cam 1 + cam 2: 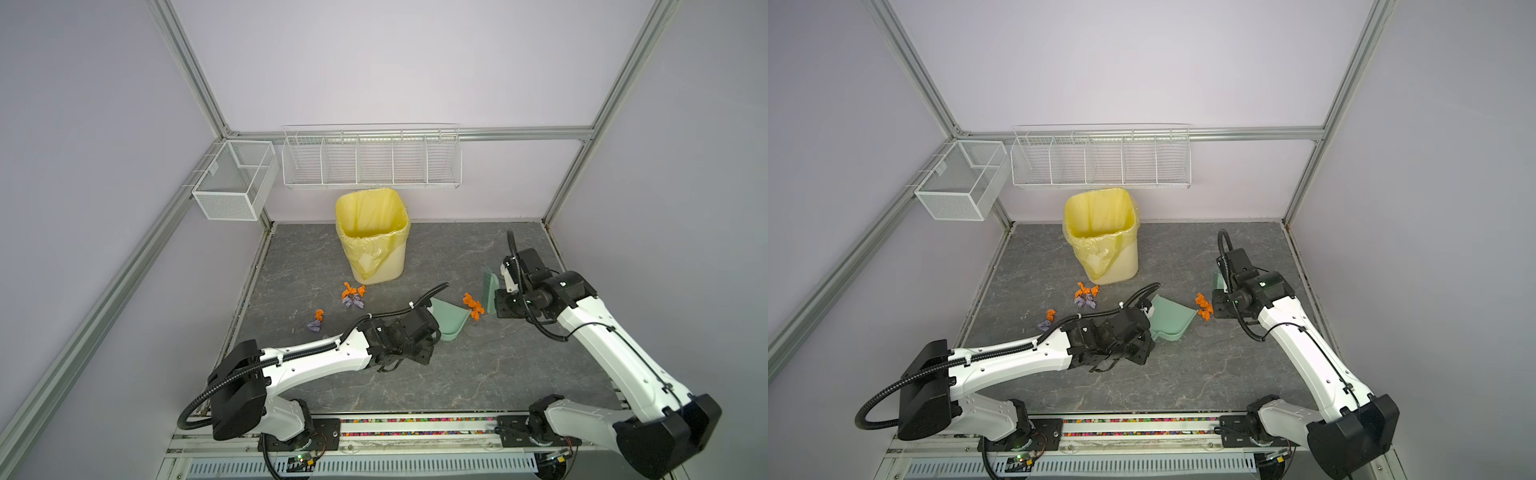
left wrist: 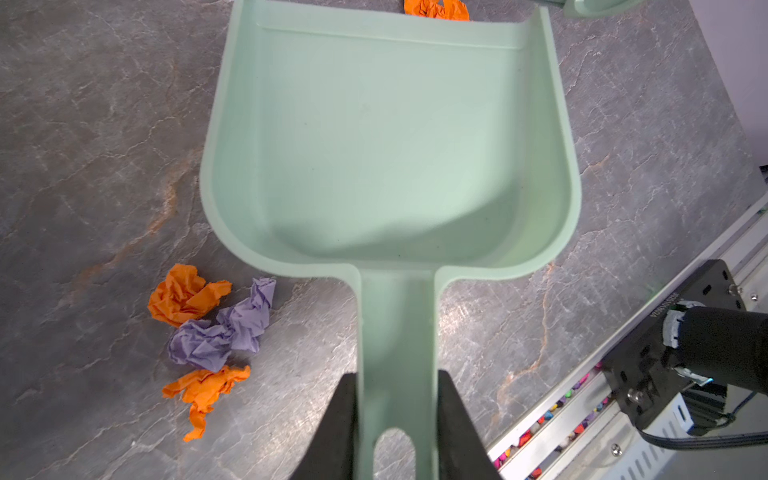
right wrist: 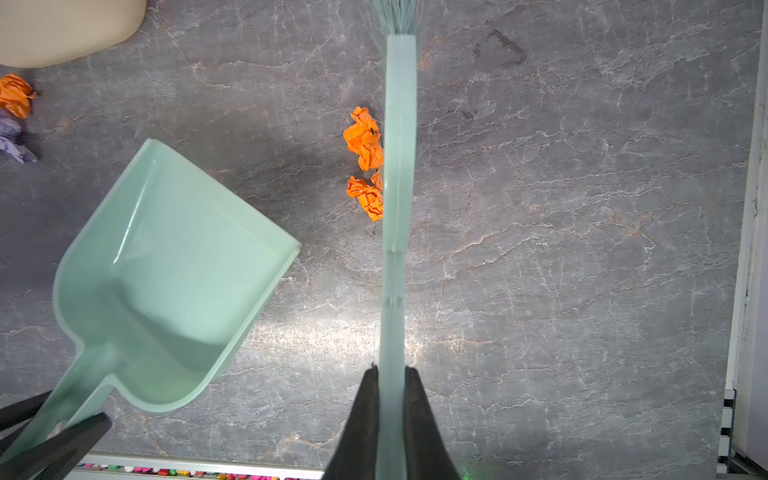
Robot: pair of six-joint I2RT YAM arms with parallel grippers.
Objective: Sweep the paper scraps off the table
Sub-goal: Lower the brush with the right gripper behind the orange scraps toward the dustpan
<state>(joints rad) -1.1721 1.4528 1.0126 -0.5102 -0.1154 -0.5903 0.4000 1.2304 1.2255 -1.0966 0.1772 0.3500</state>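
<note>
My left gripper (image 2: 397, 378) is shut on the handle of the mint-green dustpan (image 2: 390, 137), which lies empty on the table (image 1: 457, 374), its mouth facing the brush. My right gripper (image 3: 391, 370) is shut on the mint-green brush (image 3: 399, 145), bristles down at the right. Orange paper scraps (image 3: 365, 162) lie against the brush's side, between it and the dustpan (image 1: 451, 320); both top views show them (image 1: 473, 306) (image 1: 1204, 306). More orange and lilac paper scraps (image 2: 216, 328) lie beside the dustpan's handle, near the bin (image 1: 353, 295). Another orange and lilac pair (image 1: 316, 321) lies further left.
A yellow-lined bin (image 1: 374, 237) stands at the back of the table, behind the scraps. White wire baskets (image 1: 370, 160) hang on the back wall and a mesh one (image 1: 232, 180) on the left frame. The table's aluminium frame (image 2: 582, 395) runs along the front edge, well in front of the dustpan handle.
</note>
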